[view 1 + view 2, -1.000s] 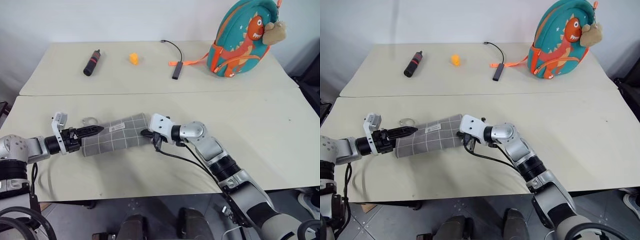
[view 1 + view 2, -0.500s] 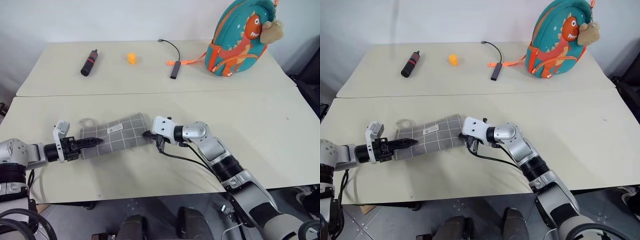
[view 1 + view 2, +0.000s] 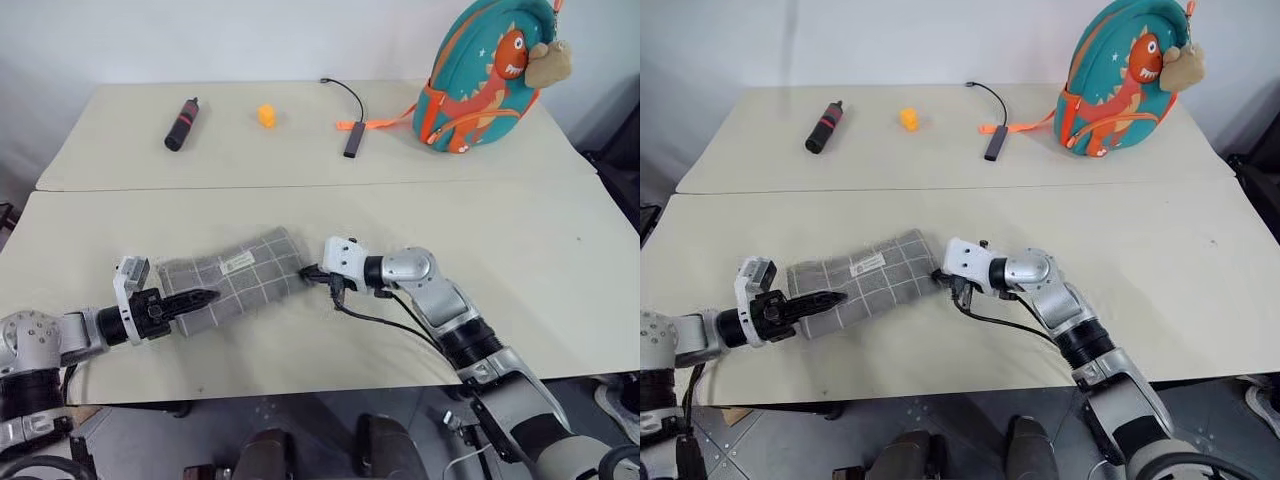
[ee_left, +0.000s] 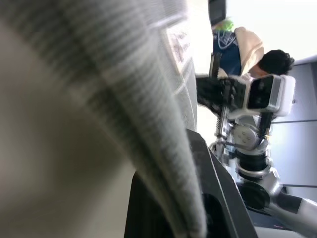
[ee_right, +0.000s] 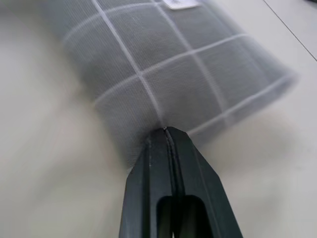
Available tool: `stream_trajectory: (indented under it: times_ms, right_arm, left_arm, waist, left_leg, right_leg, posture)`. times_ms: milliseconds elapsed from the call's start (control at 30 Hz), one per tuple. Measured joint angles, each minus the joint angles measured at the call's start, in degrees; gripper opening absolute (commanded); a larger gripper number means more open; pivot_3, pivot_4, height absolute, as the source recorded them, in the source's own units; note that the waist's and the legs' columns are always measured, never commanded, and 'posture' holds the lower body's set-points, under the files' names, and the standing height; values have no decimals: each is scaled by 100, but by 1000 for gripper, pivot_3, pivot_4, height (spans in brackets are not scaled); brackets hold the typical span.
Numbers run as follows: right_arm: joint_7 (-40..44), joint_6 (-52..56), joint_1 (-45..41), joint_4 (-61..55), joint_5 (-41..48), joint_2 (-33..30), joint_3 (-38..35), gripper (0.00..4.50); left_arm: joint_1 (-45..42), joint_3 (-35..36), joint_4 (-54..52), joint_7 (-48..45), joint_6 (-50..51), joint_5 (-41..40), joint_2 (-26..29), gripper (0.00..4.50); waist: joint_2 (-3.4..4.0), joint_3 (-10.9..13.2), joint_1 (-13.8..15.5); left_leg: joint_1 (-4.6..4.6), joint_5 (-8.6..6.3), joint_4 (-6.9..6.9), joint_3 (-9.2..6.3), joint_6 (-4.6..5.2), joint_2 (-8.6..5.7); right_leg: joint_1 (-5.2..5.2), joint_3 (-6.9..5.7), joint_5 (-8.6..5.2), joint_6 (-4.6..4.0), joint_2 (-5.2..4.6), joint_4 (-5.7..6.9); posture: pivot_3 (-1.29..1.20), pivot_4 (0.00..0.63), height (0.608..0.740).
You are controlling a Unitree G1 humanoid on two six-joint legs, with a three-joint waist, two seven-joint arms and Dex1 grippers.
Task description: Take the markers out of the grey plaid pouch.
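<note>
The grey plaid pouch lies slanted on the near table, its white label facing up. My left gripper is shut on the pouch's left end, and the left wrist view shows the fabric pressed against one black finger. My right gripper is shut on the pouch's right end. In the right wrist view its closed fingertips pinch the edge of the pouch. The markers are hidden from view.
On the far table lie a black cylinder with a red band, a small orange object and a black cable with a dark plug. A teal dinosaur backpack stands at the far right. A seam joins the two tables.
My left gripper has shut on the pouch's left end. Both hands and the pouch have shifted to the right and a little toward the near edge.
</note>
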Motion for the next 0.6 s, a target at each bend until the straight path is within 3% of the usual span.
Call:
stream_trajectory:
  times_ms: [33,133,267,367,500,533,600]
  right_arm:
    - [91,112,115,-161,172,-70,-97,0]
    - [335,597,334,-621,651,-452,-467,581]
    - [654,1137,524,-989,1177,-1165,-1035,1873]
    - [1120,1374,790,-732,1491,-2060,-1596,2874]
    - [1520,1389,866,-409,1674,-2673,-2008,4256]
    - [1585,1432,878,-402,1743,-2711,-2065,4465]
    - [1695,1646,948,-406,2012,-2718,-2235,4465]
  left_arm:
    - [195,-12,-298,-84,-588,107,-108,22]
    - [362,-55,-830,-182,-1972,377,-388,0]
    - [407,-161,-1273,-212,-3136,573,-617,0]
    - [599,-675,-1554,-451,-4192,976,-818,0]
    - [644,-1219,-1381,-507,-5212,1507,-1085,0]
    - [616,-1372,-1337,-533,-5472,1681,-1083,0]
    - [492,-1698,-1143,-592,-6182,2120,-1094,0]
  waist:
    - [-2,2,2]
    - [-1,3,94]
    - [-3,3,173]
    - [-2,4,273]
    - [-3,5,276]
    - [-3,5,265]
    - [-3,5,269]
  left_leg:
    - [-3,0,-1,0,0,2]
    - [-8,1,2,3,1,1]
    - [-9,-1,5,4,5,-3]
    - [-13,-7,2,18,15,-18]
    - [-13,-6,2,71,16,-8]
    - [-10,-6,1,78,15,-5]
    - [-10,-6,1,81,15,-4]
  right_leg:
    - [0,-1,0,0,0,-3]
    - [1,0,0,0,-1,-16]
    - [5,-2,2,3,-3,-22]
    - [7,-1,6,10,-4,-38]
    - [7,-7,7,12,4,-46]
    - [7,-7,7,12,4,-45]
    - [6,-8,7,12,4,-45]
  posture:
    - [0,150,740]
    - [0,150,740]
    - [0,150,740]
    - [0,150,740]
    - [0,150,740]
    - [0,150,740]
    - [0,150,740]
